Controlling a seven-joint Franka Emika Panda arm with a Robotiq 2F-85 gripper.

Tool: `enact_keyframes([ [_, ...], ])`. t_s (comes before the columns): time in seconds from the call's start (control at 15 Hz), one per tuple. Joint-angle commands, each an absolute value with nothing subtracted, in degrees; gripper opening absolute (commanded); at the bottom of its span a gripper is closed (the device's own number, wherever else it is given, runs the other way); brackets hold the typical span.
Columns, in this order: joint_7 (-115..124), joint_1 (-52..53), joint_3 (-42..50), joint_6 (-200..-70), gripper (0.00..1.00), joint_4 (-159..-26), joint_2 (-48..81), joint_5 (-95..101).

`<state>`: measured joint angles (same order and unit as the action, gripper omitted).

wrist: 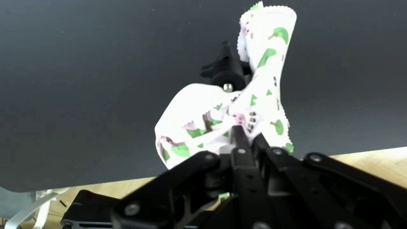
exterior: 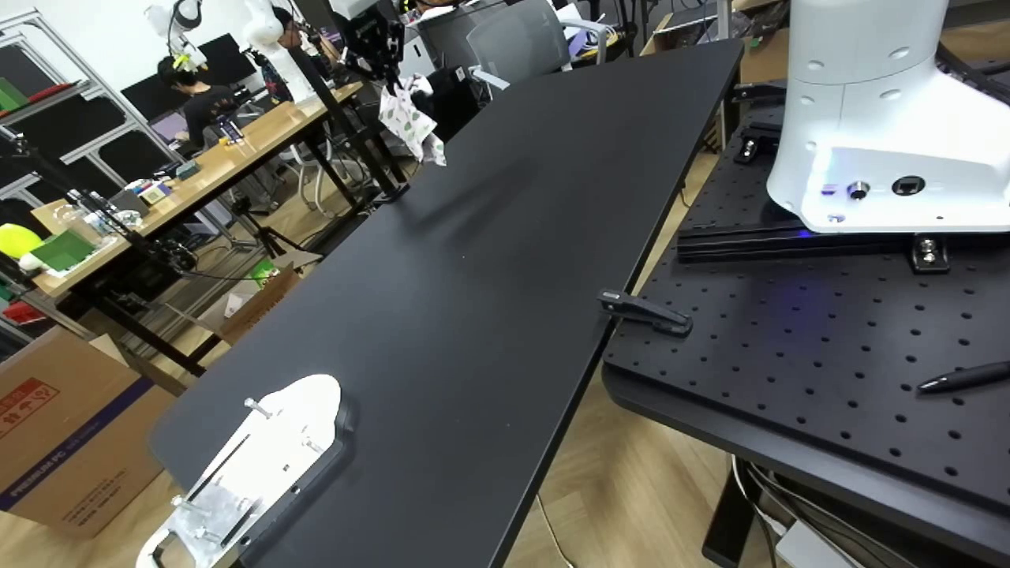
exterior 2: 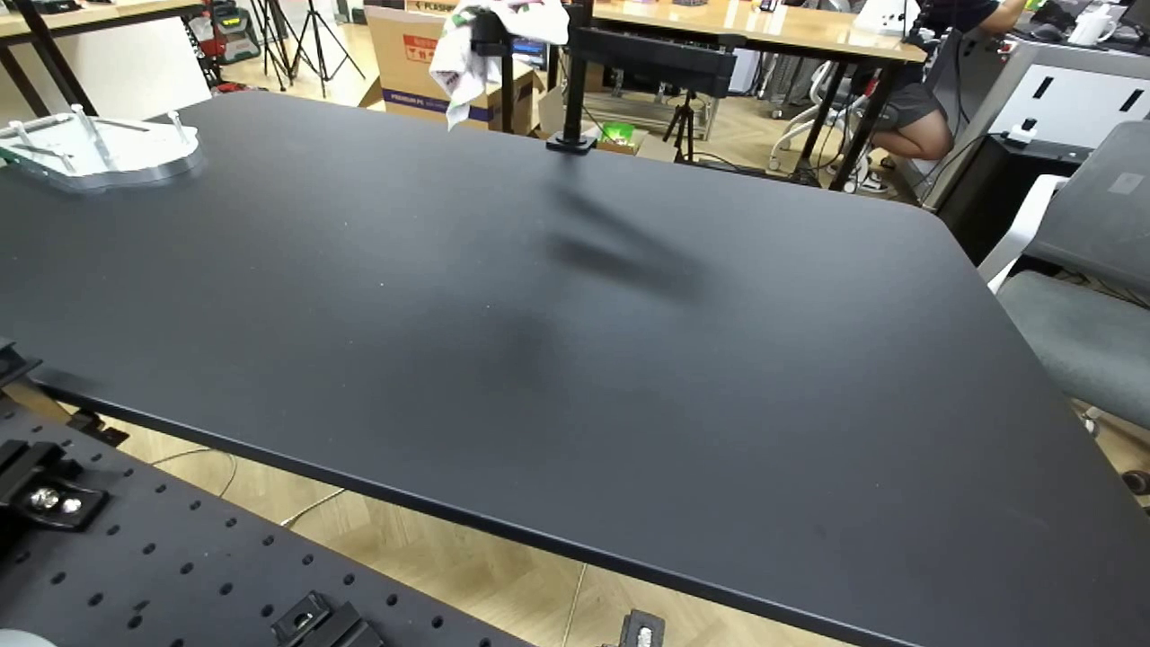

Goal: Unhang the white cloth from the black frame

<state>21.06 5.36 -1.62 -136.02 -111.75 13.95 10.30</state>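
Observation:
The white cloth (wrist: 265,92) with green and pink prints hangs bunched near a black knob (wrist: 227,71) of the frame in the wrist view. My gripper (wrist: 250,135) is shut on a fold of the cloth, its fingertips close together. In an exterior view the gripper (exterior: 392,83) is above the cloth (exterior: 412,126), which hangs down at the table's far edge. The cloth (exterior 2: 463,67) drapes at the end of the black frame (exterior 2: 651,61) in an exterior view, where the gripper is out of view. The frame's post (exterior: 339,102) also shows. Whether cloth still touches the frame is unclear.
A black table (exterior: 473,276) lies below, with the frame's post base (exterior 2: 571,142) at its far edge. A white metal device (exterior: 268,450) with pegs sits at a table end. A grey chair (exterior 2: 1078,296) stands beside the table. A cardboard box (exterior: 79,434) is on the floor.

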Motion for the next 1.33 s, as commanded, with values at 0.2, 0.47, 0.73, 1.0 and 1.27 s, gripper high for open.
enact_keyframes([
  [0.2, 20.56, 6.19, -2.17, -127.03, 0.01, -116.62, 4.23, 8.54],
  [0.47, 18.55, 6.93, -4.48, -123.36, 0.01, -121.48, -2.28, 8.42],
  [0.73, 17.03, 7.59, -6.94, -125.93, 0.01, -126.78, -4.9, 10.62],
  [1.0, 11.62, 7.87, -8.41, -132.37, 0.01, -129.64, -2.3, 14.6],
  [1.27, 6.77, 8.26, -8.72, -137.94, 0.01, -131.47, 2.27, 14.22],
])
